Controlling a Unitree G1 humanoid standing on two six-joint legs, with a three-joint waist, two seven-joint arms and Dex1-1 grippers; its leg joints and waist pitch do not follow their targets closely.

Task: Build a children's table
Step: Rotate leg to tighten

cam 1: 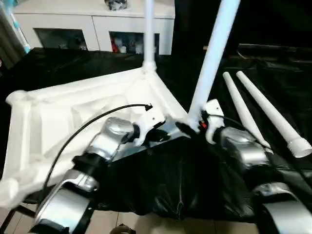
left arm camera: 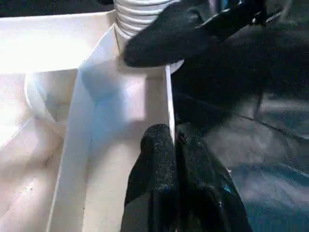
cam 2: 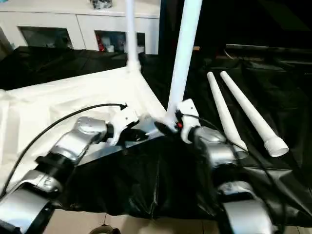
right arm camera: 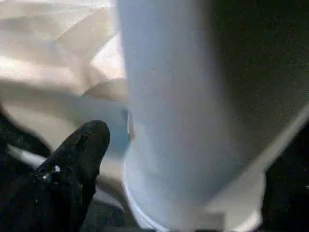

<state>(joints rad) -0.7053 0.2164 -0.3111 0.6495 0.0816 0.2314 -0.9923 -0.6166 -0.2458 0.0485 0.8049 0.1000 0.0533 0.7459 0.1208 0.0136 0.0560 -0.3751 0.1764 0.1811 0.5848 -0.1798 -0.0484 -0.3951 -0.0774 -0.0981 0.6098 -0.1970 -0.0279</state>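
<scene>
The white table top (cam 1: 58, 117) lies upside down on black sheeting, its ribbed underside facing up. One leg (cam 1: 148, 29) stands upright in the far corner socket. A second leg (cam 1: 212, 58) leans over the near right corner, its ribbed end (left arm camera: 140, 14) at the socket. My right gripper (cam 1: 191, 126) is shut on this leg's base, with one black finger (right arm camera: 77, 164) beside the shaft. My left gripper (cam 1: 158, 131) is shut on the top's side wall (left arm camera: 164, 96) just short of that corner, a finger on either face. Two loose legs (cam 1: 243, 112) (cam 1: 273, 114) lie to the right.
A white cabinet with glass doors (cam 1: 97, 24) stands behind the work area. Black sheeting (cam 1: 161, 180) covers the surface and drapes over its near edge, with bare floor (cam 1: 146, 224) below. The two loose legs lie close to my right forearm.
</scene>
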